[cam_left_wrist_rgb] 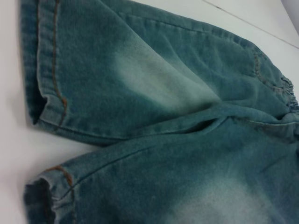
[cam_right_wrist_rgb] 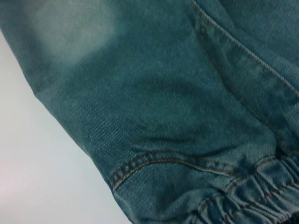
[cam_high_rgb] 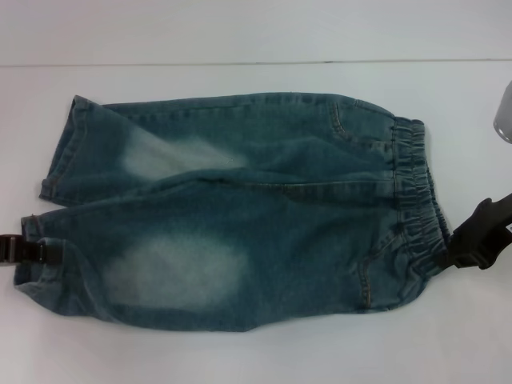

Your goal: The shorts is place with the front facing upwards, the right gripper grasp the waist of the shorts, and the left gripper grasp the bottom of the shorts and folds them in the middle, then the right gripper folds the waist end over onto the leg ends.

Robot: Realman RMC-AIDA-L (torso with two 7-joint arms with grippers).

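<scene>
Shorts: we see the shorts [cam_high_rgb: 240, 216] lying on the white desk [cam_high_rgb: 240, 352], front side up, spread lengthwise across its middle, with pale faded patches on both thighs

Waist: the waist of the shorts [cam_high_rgb: 416, 196] is the gathered elastic band at the end toward the desk's right edge; in the right wrist view we see it close up [cam_right_wrist_rgb: 252, 196], puckered, beside a curved line of pocket stitching

Leg ends: the bottom of the shorts [cam_high_rgb: 56, 152] points toward the desk's left edge; the two hems lie side by side with a narrow gap between them, the far leg's hem angled slightly away; the left wrist view shows both stitched hems [cam_left_wrist_rgb: 51, 93], the near leg's held up off the desk

Right gripper: we find the right gripper [cam_high_rgb: 478, 234] at the near corner of the waistband, by the desk's right edge, touching or just beside the cloth; we cannot tell whether its fingers are apart or closed on the band

Left gripper: the left gripper [cam_high_rgb: 20, 248] sits at the hem of the near leg, by the desk's left edge, only a small dark part of it showing against the denim; its fingers are closed on the hem

Fold: the shorts lie fully unfolded, the far leg flat, the near leg's end lifted

Far right edge: a blurred grey object [cam_high_rgb: 504, 112] shows there, which we cannot identify
</scene>
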